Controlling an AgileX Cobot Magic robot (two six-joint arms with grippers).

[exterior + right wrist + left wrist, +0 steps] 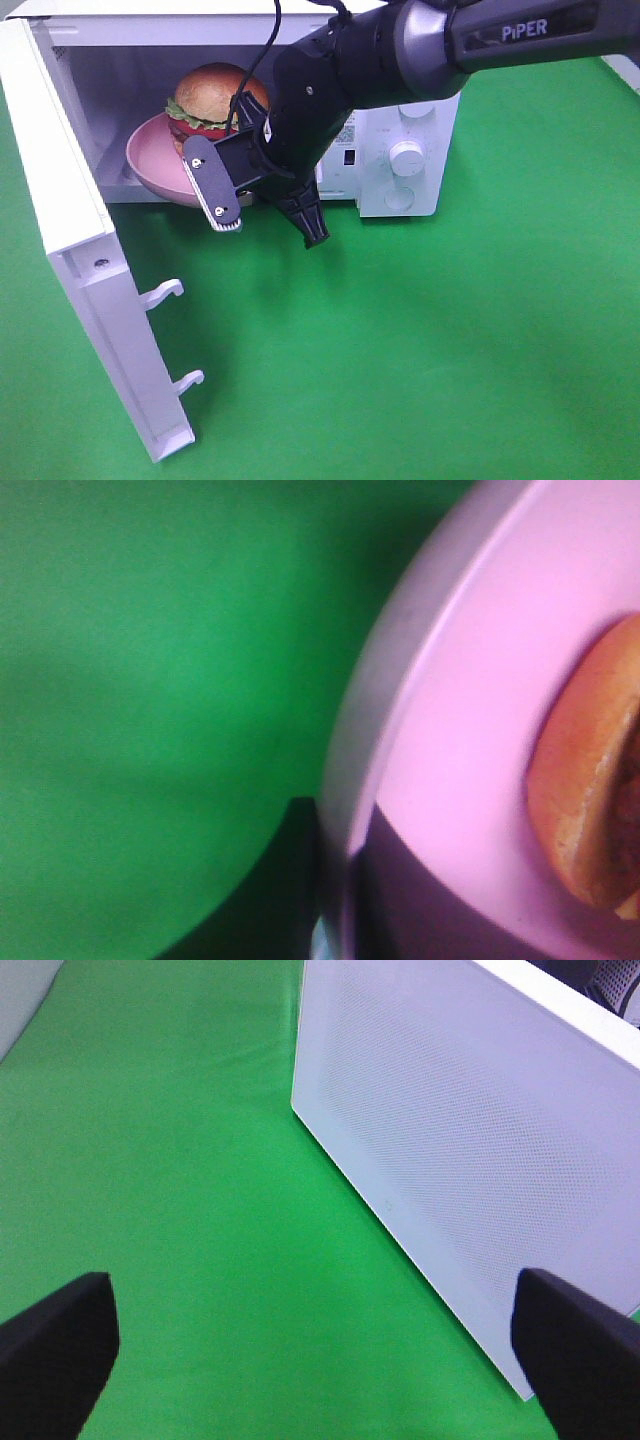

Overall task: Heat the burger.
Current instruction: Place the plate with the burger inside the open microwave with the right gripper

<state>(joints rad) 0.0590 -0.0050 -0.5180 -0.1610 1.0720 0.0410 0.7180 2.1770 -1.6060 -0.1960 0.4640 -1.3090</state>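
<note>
Up close, the right gripper (335, 905) has its jaws drawn in narrow on the rim of the pink plate (450, 730), with one dark finger over the rim and the other under it. In the high view its black arm reaches in from 2 o'clock and crosses the middle to the plate's near edge.

The burger (215, 100) sits on that plate at about 11 o'clock from the grip point, with its glossy bun up and lettuce and tomato showing beneath. Plate and burger are in the mouth of the white microwave (430, 60); the plate's near rim is at the front lip of the cavity. Whether the plate lies flat on the cavity floor cannot be told.

At 3 o'clock from the gripper is the control panel (425, 170), with two round knobs (407, 155) one above the other. At 8 o'clock the door (70, 250) stands swung wide, edge-on to the high camera, and two latch hooks (165, 292) stick out of its edge. A green table cover (430, 350) lies under everything.

The left gripper (320, 1360) is spread wide and holds nothing. Its two black fingers (55, 1355) stand far apart above the green cover, beside the dotted outer face of the door. It is out of the high camera's sight.
</note>
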